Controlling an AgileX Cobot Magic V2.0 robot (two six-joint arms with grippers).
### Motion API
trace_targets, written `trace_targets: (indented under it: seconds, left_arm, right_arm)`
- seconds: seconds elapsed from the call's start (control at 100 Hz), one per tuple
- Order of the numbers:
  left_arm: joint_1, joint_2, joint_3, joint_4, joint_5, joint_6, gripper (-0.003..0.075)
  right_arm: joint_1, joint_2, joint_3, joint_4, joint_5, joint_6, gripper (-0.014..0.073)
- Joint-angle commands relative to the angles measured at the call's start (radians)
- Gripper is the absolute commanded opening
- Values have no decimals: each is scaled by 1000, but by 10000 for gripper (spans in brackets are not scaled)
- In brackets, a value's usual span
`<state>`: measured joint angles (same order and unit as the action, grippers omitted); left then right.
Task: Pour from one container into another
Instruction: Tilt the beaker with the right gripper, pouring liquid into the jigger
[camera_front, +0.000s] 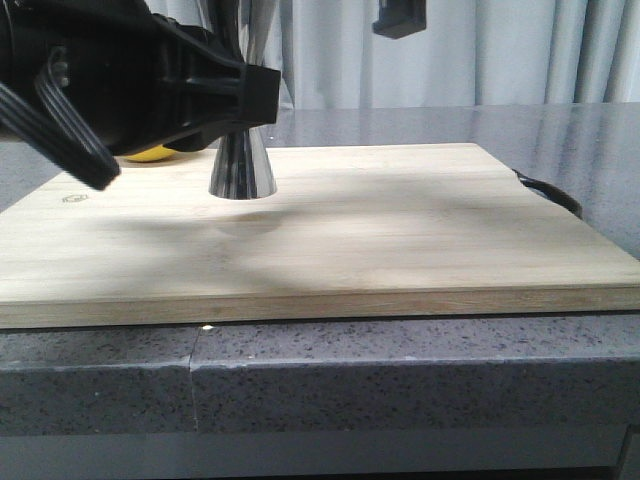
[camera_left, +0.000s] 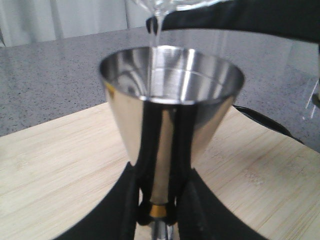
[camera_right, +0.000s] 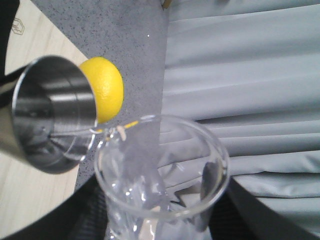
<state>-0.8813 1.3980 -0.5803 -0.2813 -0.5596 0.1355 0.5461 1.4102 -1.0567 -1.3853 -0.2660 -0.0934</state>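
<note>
The pour is under way: the right gripper (camera_right: 160, 227) is holding the clear beaker (camera_right: 162, 172) tipped steeply, its jaws closed around the glass body, and a thin stream is running from the lip into the upper cup of the jigger (camera_left: 170, 105). The jigger is held upright above the wooden board (camera_front: 400, 230) on the bench, long axis vertical, with the left gripper (camera_left: 157, 210) clamped around its narrow waist (a lemon (camera_right: 105, 90) is lying just behind). Next, I judge, the beaker's mouth needs keeping over the cup, then righting before the jigger brims.
</note>
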Motion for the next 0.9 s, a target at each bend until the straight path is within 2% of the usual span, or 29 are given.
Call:
trace_targets:
  seconds: [0.0,0.89]
  left_arm:
    - [-7,-35,-33,9,-95,-12,-12]
    - [-7,-35,-33,9,-95,-12,-12]
  right_arm:
    - [-1,-42,-38,8,-10,-8,270]
    - [-1,-42,-38,-89,-3,-8,270]
